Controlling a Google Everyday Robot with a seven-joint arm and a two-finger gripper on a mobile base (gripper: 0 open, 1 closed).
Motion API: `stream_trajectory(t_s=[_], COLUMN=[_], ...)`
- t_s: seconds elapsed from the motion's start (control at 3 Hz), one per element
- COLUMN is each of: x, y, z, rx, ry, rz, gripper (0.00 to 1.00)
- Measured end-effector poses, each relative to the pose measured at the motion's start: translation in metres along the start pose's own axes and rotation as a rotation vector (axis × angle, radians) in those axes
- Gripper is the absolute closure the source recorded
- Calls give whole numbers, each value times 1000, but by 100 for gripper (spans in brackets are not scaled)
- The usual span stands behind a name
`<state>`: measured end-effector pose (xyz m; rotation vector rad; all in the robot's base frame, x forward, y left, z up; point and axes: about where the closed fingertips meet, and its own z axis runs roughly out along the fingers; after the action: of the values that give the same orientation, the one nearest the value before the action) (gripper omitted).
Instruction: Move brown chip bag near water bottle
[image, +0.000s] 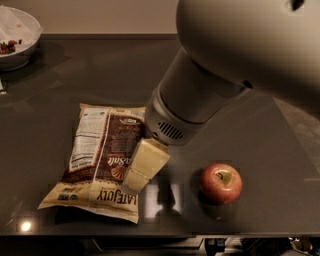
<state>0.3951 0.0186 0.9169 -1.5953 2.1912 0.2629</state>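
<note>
The brown chip bag (102, 160) lies flat on the dark table, left of centre, with its white nutrition panel up and the "Late July" lettering at the near end. My gripper (136, 181) hangs from the big grey arm and sits over the bag's right edge, near the shell logo. Its cream fingers (145, 165) point down and left. The water bottle is hidden behind the arm.
A red apple (221, 182) sits on the table (260, 150) right of the gripper. A white bowl (17, 37) with dark bits stands at the far left corner. The table's front edge runs along the bottom of the view.
</note>
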Motion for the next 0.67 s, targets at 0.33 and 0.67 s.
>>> stream_trajectory(t_s=[0.33,0.67], x=[-11,-18], y=[16,28], z=[27,52], rx=[-34,-46], ry=[-9,-6], rz=[-3,0], gripper=[0,0])
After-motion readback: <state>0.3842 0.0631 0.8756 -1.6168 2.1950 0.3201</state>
